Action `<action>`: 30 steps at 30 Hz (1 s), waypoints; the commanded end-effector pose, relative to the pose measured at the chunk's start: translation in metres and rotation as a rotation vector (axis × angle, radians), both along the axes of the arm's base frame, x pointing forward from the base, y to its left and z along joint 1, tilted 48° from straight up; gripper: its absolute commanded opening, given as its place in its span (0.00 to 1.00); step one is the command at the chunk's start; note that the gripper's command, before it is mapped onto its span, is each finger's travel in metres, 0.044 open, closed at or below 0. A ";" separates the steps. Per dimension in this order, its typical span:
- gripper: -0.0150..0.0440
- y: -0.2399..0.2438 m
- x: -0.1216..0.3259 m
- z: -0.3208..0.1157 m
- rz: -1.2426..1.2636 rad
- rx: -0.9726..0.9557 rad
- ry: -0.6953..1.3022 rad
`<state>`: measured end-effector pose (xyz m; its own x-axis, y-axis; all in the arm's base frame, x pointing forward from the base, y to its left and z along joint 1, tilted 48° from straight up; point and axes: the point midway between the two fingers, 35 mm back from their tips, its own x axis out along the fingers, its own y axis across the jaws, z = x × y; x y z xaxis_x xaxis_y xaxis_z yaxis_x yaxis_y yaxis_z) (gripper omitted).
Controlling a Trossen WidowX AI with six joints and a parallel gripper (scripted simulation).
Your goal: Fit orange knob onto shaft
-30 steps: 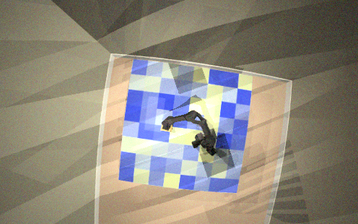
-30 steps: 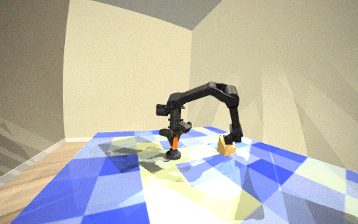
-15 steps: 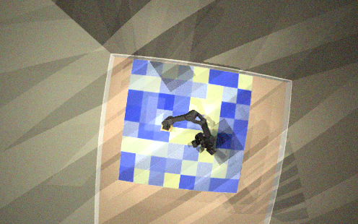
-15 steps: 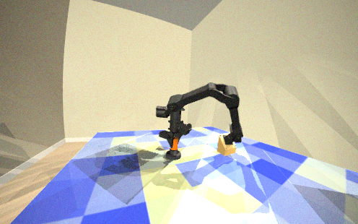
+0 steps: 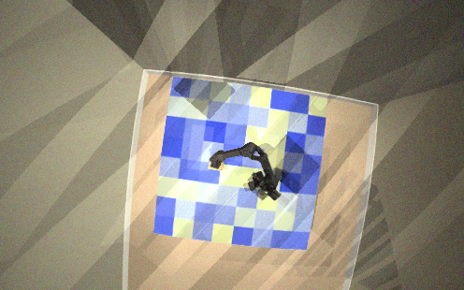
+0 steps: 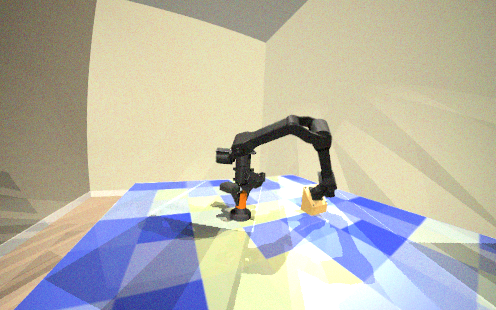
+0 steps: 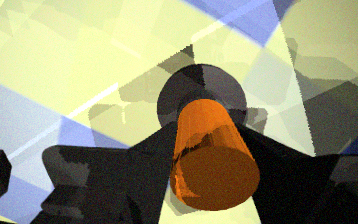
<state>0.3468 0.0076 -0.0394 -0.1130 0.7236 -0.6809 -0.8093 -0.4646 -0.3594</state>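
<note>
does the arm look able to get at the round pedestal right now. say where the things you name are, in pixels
Probably yes: the end effector (image 6: 243,192) (image 7: 204,127) holds the orange knob (image 6: 242,200) (image 7: 215,177) over it, with nothing visible blocking.

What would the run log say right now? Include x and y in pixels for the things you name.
Fingers (image 6: 242,192): shut on orange knob (image 6: 242,200) (image 7: 214,177) | knob: above dark round pedestal (image 6: 240,215) (image 7: 170,100) | seating: unclear

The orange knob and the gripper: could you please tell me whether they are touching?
Touching: the wrist view shows the orange knob clamped between the fingers of the gripper.
</note>
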 end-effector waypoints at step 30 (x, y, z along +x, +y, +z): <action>1.00 -0.070 0.012 0.064 -0.001 -0.004 0.000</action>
<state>0.3607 -0.0558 0.0178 -0.0938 0.7210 -0.6865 -0.8118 -0.4546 -0.3665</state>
